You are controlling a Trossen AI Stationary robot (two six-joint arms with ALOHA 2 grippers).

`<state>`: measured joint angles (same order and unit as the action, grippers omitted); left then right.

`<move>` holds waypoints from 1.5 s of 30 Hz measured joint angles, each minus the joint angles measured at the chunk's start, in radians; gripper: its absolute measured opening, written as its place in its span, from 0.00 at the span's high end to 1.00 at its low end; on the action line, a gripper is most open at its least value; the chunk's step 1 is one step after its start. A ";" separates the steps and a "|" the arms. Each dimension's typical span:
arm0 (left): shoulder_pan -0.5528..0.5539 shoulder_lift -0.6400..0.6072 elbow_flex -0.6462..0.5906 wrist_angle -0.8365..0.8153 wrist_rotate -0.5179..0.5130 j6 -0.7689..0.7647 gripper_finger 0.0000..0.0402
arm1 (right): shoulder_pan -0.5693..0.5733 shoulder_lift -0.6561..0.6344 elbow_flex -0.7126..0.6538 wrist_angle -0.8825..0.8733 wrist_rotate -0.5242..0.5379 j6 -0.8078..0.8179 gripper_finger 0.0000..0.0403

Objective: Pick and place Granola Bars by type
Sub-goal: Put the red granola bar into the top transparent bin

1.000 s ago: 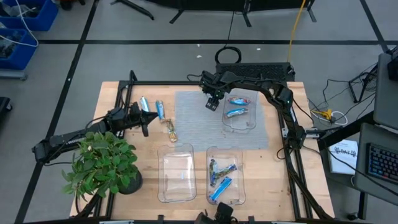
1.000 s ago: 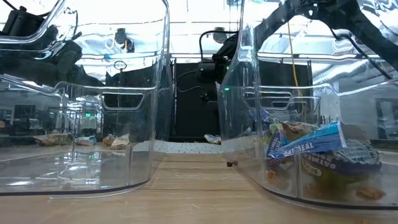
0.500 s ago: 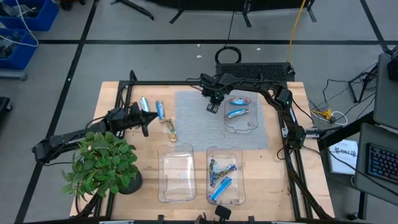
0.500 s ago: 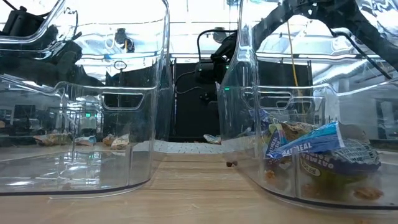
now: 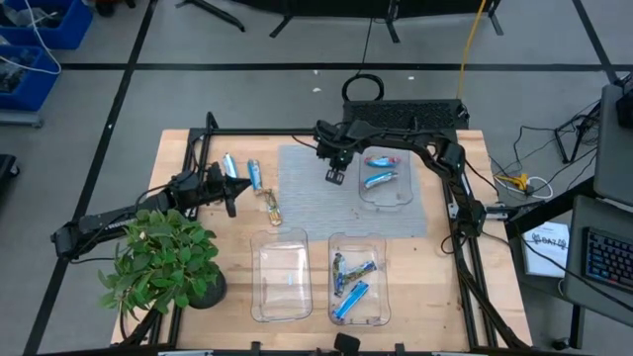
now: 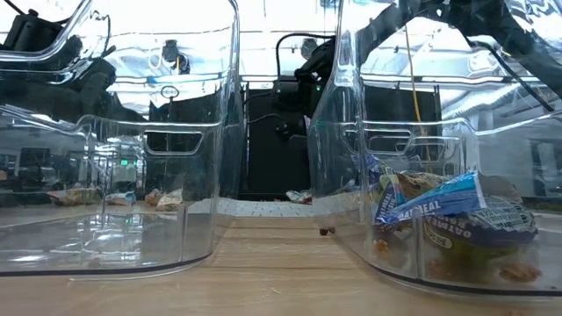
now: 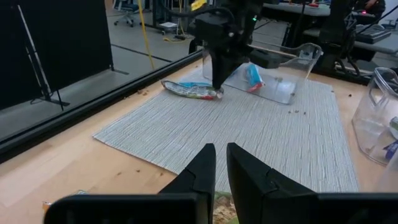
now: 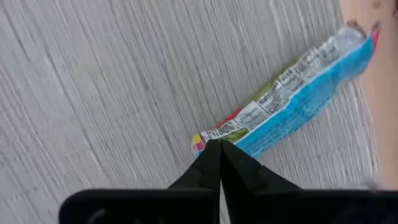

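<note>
A blue-wrapped granola bar (image 8: 292,102) lies flat on the grey woven mat (image 8: 93,93), its near end below the closed, empty fingertips of the right gripper (image 8: 219,146), while the left gripper (image 7: 221,163), nearly closed and empty, hovers well apart.

Blue granola bar (image 8: 292,102) on grey ribbed mat (image 8: 93,81); black hand (image 8: 219,160).
</note>
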<state>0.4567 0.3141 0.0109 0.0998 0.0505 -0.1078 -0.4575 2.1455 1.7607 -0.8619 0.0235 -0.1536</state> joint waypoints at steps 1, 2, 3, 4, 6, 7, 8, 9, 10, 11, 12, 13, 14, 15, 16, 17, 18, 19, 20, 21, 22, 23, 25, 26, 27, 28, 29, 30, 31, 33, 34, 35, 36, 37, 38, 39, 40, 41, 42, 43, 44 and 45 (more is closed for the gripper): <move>0.000 0.000 0.000 0.000 0.000 0.000 0.88 | 0.003 -0.004 0.000 0.001 0.000 -0.001 1.00; 0.000 0.000 0.000 0.000 0.000 0.000 0.88 | 0.008 -0.010 0.000 0.007 0.000 -0.001 1.00; 0.000 0.000 0.000 0.000 0.000 0.000 0.88 | 0.009 -0.018 0.000 0.012 0.000 -0.001 1.00; 0.000 0.000 0.000 0.000 0.000 0.000 0.88 | 0.011 -0.027 0.000 0.017 0.000 -0.001 1.00; 0.000 0.000 0.000 0.000 0.000 0.000 0.88 | 0.016 -0.046 0.000 0.028 0.001 -0.001 1.00; 0.000 0.000 0.000 0.000 0.000 0.000 0.88 | 0.016 -0.057 0.000 0.030 0.001 -0.001 1.00; 0.000 0.000 0.000 0.000 0.000 0.000 0.88 | 0.018 -0.068 0.000 0.031 0.000 0.001 1.00; 0.000 0.000 0.000 0.000 0.000 0.000 0.88 | 0.018 -0.081 0.000 0.029 -0.008 0.011 1.00; 0.000 0.000 0.000 0.000 0.000 0.000 0.88 | 0.017 -0.091 0.000 0.021 -0.027 0.028 1.00; 0.000 0.000 0.000 0.000 0.000 0.000 0.88 | 0.014 -0.095 0.000 0.021 -0.030 0.047 1.00; 0.000 0.000 0.000 0.001 0.000 0.000 0.88 | 0.012 -0.097 0.000 0.034 -0.024 0.062 1.00; 0.000 0.000 0.000 0.001 0.000 0.000 0.88 | 0.008 -0.095 0.000 0.049 -0.023 0.066 0.99; 0.000 0.000 0.000 0.001 0.000 -0.001 0.88 | 0.003 -0.092 0.000 0.055 -0.026 0.064 0.98; 0.000 0.000 0.000 0.001 0.000 -0.001 0.88 | 0.000 -0.088 0.000 0.060 -0.027 0.062 0.96; 0.000 0.000 0.000 0.001 0.000 -0.004 0.88 | -0.001 -0.082 0.000 0.065 -0.025 0.062 0.93; 0.000 0.000 0.000 0.001 0.000 -0.005 0.88 | -0.002 -0.075 0.000 0.073 -0.025 0.062 0.89; 0.000 0.000 0.000 0.001 0.000 -0.005 0.88 | -0.002 -0.070 0.001 0.082 -0.025 0.063 0.85; 0.000 0.000 0.000 0.001 0.000 -0.006 0.88 | -0.002 -0.064 0.001 0.079 -0.025 0.063 0.81; 0.000 0.000 0.000 0.001 0.000 -0.006 0.88 | 0.000 -0.054 0.001 0.072 -0.023 0.068 0.76; 0.000 0.000 0.000 0.001 0.000 -0.005 0.88 | 0.000 -0.043 0.001 0.065 -0.020 0.079 0.71; 0.000 0.000 0.000 0.001 0.000 -0.002 0.88 | 0.001 -0.035 0.001 0.056 -0.017 0.091 0.66; 0.000 0.000 0.000 0.003 0.000 -0.002 0.88 | 0.001 -0.024 0.001 0.047 -0.016 0.098 0.61; 0.000 0.000 0.000 0.005 0.000 -0.002 0.88 | 0.000 -0.004 0.001 0.026 0.002 0.101 0.54; 0.000 0.000 0.000 0.005 0.000 -0.002 0.88 | -0.001 0.003 0.001 0.014 0.007 0.101 0.51; 0.000 0.000 0.000 0.005 0.000 -0.002 0.88 | -0.001 0.013 0.001 0.009 0.017 0.101 0.48; 0.000 0.000 0.000 0.005 0.000 -0.002 0.88 | -0.001 0.018 0.001 0.010 0.035 0.104 0.46; 0.000 0.000 0.000 0.004 0.000 0.000 0.88 | -0.001 0.023 0.001 0.010 0.056 0.107 0.45; 0.000 0.000 0.000 0.005 0.000 0.000 0.88 | -0.001 0.028 0.001 0.011 0.072 0.108 0.44; 0.000 0.000 0.000 0.005 0.000 0.000 0.88 | -0.001 0.030 0.001 0.011 0.087 0.108 0.44; 0.000 0.000 0.000 0.005 0.000 0.000 0.88 | -0.001 0.030 0.001 0.006 0.106 0.108 0.44; 0.000 0.000 0.000 0.005 0.000 0.000 0.88 | -0.004 0.030 0.001 0.005 0.106 0.107 0.44; 0.000 0.000 0.000 0.005 0.000 0.000 0.88 | -0.007 0.030 0.001 0.005 0.104 0.108 0.45; 0.000 0.000 0.000 0.005 0.000 0.000 0.88 | -0.009 0.030 0.001 0.005 0.105 0.111 0.46; 0.000 0.000 0.000 0.005 0.000 0.000 0.88 | -0.013 0.030 0.001 0.003 0.105 0.115 0.47; 0.000 0.000 0.000 0.005 0.000 0.000 0.88 | -0.014 0.030 0.001 -0.002 0.104 0.120 0.48; 0.000 0.000 0.000 0.005 0.000 0.000 0.88 | -0.018 0.030 0.001 -0.009 0.105 0.125 0.49; 0.000 0.000 0.000 0.005 0.000 0.000 0.88 | -0.020 0.030 0.001 -0.015 0.104 0.129 0.51; 0.000 0.000 0.000 0.005 0.000 0.000 0.88 | -0.023 0.030 0.001 -0.019 0.101 0.136 0.53; 0.000 0.000 0.000 0.005 0.000 0.000 0.88 | -0.027 0.031 -0.002 -0.022 0.083 0.141 0.56; 0.000 0.000 0.000 0.004 0.000 0.000 0.88 | -0.029 0.037 -0.003 -0.022 0.060 0.142 0.60; 0.000 0.000 0.000 0.003 0.000 0.000 0.88 | -0.032 0.042 -0.003 -0.022 0.039 0.142 0.65; 0.000 0.000 0.000 0.002 0.000 0.000 0.88 | -0.035 0.042 -0.003 -0.027 0.016 0.142 0.70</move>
<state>0.4564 0.3141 0.0105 0.1013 0.0505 -0.1074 -0.4926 2.1876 1.7580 -0.8887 0.0391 -0.0117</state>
